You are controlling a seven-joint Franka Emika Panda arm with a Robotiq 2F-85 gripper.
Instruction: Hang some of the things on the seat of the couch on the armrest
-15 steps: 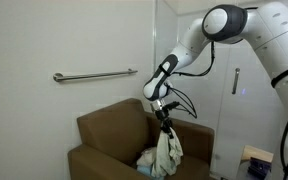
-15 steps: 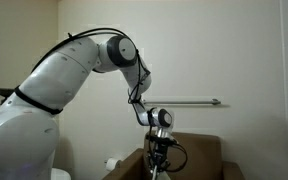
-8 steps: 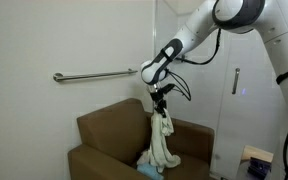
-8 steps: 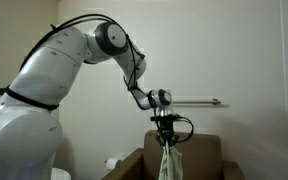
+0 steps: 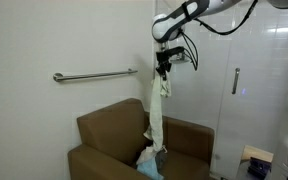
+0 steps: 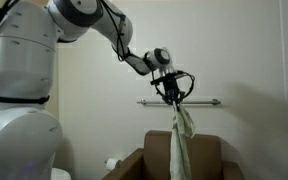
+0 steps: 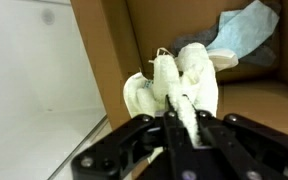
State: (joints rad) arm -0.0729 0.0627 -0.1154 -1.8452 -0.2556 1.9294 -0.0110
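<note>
Cloth [image 5: 158,115], long and pale, hung straight down from the jaws, which were clamped tight on its top end, high above the couch [image 5: 104,125]. Its lower end reached the pile on the seat [image 7: 259,62] of the couch; whether it touched could not be told. Judged reason for the height: a piece this long must clear the couch before it can be carried sideways. A light blue piece [image 7: 246,35] and others lay bunched on the seat, toward the back of the couch. The armrest [image 5: 191,131] of the couch was bare. Judged stage: pickup done, draping not yet begun. Risk noted: the trailing end could drag the pile along.
</note>
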